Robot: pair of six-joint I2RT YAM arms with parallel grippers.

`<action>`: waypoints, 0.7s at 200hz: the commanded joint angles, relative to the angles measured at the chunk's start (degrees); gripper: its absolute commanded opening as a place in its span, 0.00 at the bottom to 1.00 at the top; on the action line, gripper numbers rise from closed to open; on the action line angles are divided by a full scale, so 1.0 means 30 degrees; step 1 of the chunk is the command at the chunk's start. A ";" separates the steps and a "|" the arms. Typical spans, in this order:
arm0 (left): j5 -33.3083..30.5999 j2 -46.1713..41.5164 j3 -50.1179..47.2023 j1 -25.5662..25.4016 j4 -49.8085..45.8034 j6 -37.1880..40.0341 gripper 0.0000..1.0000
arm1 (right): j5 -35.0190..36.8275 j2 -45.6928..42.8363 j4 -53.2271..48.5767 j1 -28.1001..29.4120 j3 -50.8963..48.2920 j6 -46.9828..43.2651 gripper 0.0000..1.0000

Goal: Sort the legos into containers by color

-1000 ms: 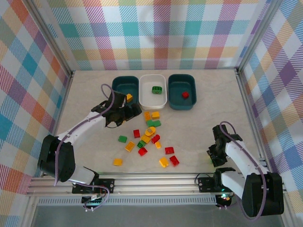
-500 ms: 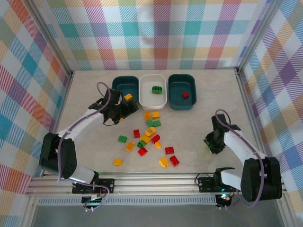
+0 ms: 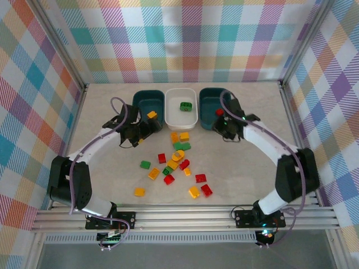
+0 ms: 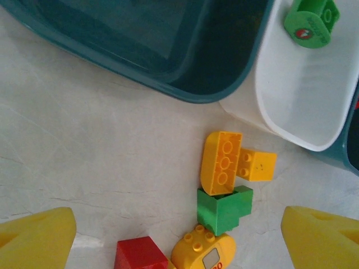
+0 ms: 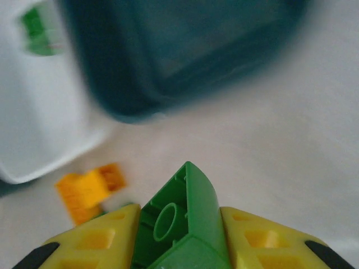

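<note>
Three tubs: left teal tub (image 3: 147, 101), white tub (image 3: 174, 115), right teal tub (image 3: 208, 101).
The right gripper (image 5: 179, 241) clamps one green lego (image 5: 188, 202) near the right teal tub, which holds one red lego (image 3: 219, 112); the white tub holds one green brick (image 3: 186, 106). The left gripper (image 4: 179, 235), jaws wide and bare, hangs near about sixteen loose legos (image 3: 174, 165).

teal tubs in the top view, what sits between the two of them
The white tub sits between the left teal tub and the right teal tub, with one green brick inside it; the top view shows it.
</note>
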 commanded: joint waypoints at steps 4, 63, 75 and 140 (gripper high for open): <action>0.0802 0.0614 -0.0402 0.0238 -0.0645 -0.0030 0.93 | -0.1105 0.3905 0.0613 0.1167 0.4903 -0.3544 0.28; 0.1247 0.0321 -0.0698 -0.0251 -0.2631 0.1048 0.93 | -0.1547 1.1113 -0.1929 0.2041 1.3464 -0.5903 0.34; 0.1043 0.0166 -0.0762 -0.0432 -0.2861 0.1226 0.93 | -0.1620 1.1781 -0.2651 0.2102 1.4650 -0.6324 0.45; 0.0411 -0.0404 -0.0659 -0.1456 -0.3187 0.1291 0.95 | -0.0771 0.8971 -0.3283 0.2661 1.4572 -0.8415 0.59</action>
